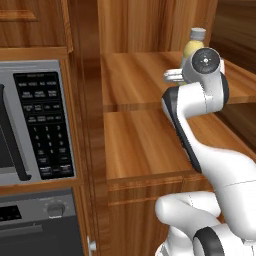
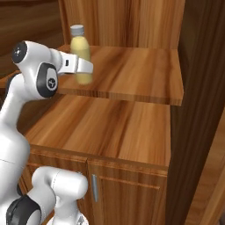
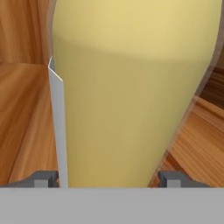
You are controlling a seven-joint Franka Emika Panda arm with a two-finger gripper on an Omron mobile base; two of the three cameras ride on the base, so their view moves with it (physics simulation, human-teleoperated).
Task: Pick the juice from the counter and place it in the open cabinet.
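Left base view, L to R: a microwave (image 1: 37, 122) w/ black keypad sits in a wood niche at far left, a grey oven panel (image 1: 40, 220) w/ a knob below it. Right of that, the open cabinet (image 1: 135, 85) w/ two bare wood shelves. The white arm rises from lower right & its wrist covers most of the juice bottle (image 1: 192, 46); just the grey-white cap & a bit of pale yellow shoulder peek above the wrist, over the upper shelf.

Right base view, L to R: the arm comes up at left, and the gripper (image 2: 82, 67) reaches right to the bottle (image 2: 81, 55). This view gives what the other hides: the whole bottle, upright, cap on top, white gripper finger across its lower body. The bottle's bottom hangs at the front left part of the upper shelf; can't tell if it touches the wood. Lower shelf bare below it. Under that, a lower cupboard door w/ a silver handle (image 2: 94, 188). The plank side panel (image 2: 197, 110) of the cabinet stands at far right. No microwave here.

Hand view: the yellow bottle body (image 3: 131, 87) very close up, between the two dark fingertips (image 3: 43, 178) at bottom L & R. Gripper is clamped on the juice. Shelf wood shows on both sides, back wall at upper left.
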